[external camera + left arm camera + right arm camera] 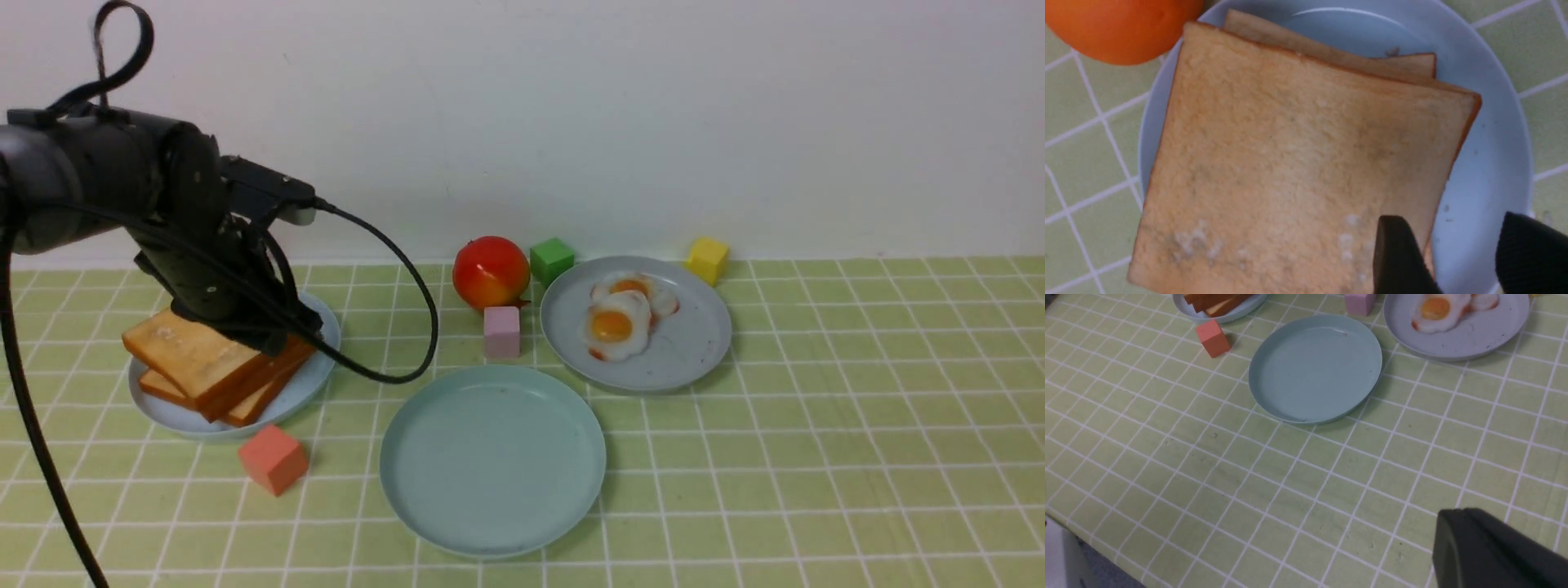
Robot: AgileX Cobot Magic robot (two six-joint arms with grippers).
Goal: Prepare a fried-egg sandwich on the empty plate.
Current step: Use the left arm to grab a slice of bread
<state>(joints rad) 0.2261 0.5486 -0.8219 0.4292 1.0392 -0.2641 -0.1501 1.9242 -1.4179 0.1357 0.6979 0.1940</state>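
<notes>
Several golden-brown toast slices [192, 355] lie stacked on a pale blue-grey plate [314, 376] at the left. My left gripper [253, 327] hovers low over the stack's right side. In the left wrist view it [1453, 232] is open: one finger [1396, 257] is over the top toast [1298, 163], the other [1531, 253] over the plate's bare part [1486, 171]. The empty mint-green plate [492, 457] sits front centre, also in the right wrist view [1314, 367]. Two fried eggs [620, 322] lie on another blue-grey plate [694, 351]. My right gripper [1453, 526] is shut, above bare cloth.
A salmon cube [273, 457] sits in front of the toast plate. A red-orange tomato [491, 272], a pink cube [501, 331], a green cube [551, 260] and a yellow cube [707, 259] stand round the egg plate. A black cable [408, 327] loops from the left arm.
</notes>
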